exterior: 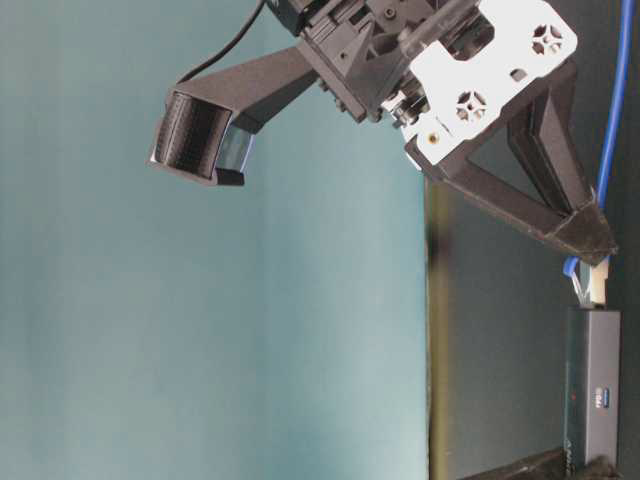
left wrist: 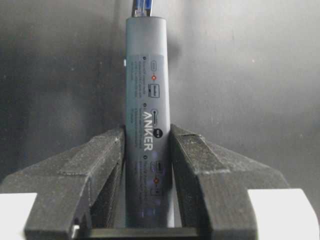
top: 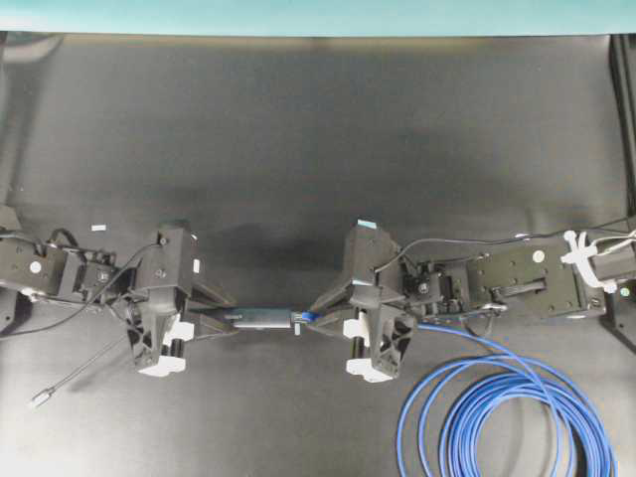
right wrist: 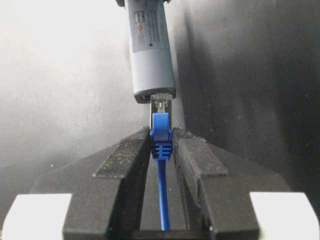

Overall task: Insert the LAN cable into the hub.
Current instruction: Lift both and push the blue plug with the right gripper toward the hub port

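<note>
The hub (left wrist: 146,100) is a slim dark-grey bar with white lettering, held lengthwise between my two arms (top: 260,318). My left gripper (left wrist: 147,135) is shut on its near half. The LAN cable's clear plug with blue boot (right wrist: 161,127) is pinched in my right gripper (right wrist: 161,137), which is shut on it. The plug's tip sits at the mouth of the port in the hub's end (right wrist: 155,95), its rear part showing outside. From table level the plug (exterior: 592,283) meets the hub's end (exterior: 592,390). The blue cord runs back to a large coil (top: 507,407).
The hub's thin grey lead with a small metal plug (top: 42,398) trails across the black table at the lower left. The coil fills the lower right corner. A teal wall (exterior: 200,330) stands behind the table's far edge.
</note>
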### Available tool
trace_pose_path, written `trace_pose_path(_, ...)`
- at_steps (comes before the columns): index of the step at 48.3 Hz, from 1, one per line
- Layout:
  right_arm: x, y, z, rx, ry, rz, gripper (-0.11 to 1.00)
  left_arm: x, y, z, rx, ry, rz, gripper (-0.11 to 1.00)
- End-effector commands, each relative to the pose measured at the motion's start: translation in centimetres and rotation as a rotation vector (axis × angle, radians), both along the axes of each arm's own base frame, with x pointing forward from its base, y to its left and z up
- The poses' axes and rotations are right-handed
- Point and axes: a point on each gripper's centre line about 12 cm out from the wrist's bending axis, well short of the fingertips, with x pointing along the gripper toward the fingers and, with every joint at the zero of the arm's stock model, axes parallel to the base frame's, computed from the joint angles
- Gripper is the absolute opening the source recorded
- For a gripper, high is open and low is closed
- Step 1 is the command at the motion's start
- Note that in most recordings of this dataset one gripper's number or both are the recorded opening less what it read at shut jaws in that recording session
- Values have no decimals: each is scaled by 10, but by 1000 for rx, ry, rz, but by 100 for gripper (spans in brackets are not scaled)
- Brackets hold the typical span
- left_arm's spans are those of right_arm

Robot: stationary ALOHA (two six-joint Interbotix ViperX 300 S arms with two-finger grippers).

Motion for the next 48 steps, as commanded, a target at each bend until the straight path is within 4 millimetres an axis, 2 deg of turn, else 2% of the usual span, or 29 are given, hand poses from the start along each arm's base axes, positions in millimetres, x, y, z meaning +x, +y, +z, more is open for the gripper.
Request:
trace_pose_path(1, 8, 1, 10, 1, -37, 2, 13, 6, 0, 9, 2, -36, -2, 28)
trace_pose_path(48, 19, 3, 11, -32, 9, 28, 13, 31, 4, 15, 51, -29, -4, 28)
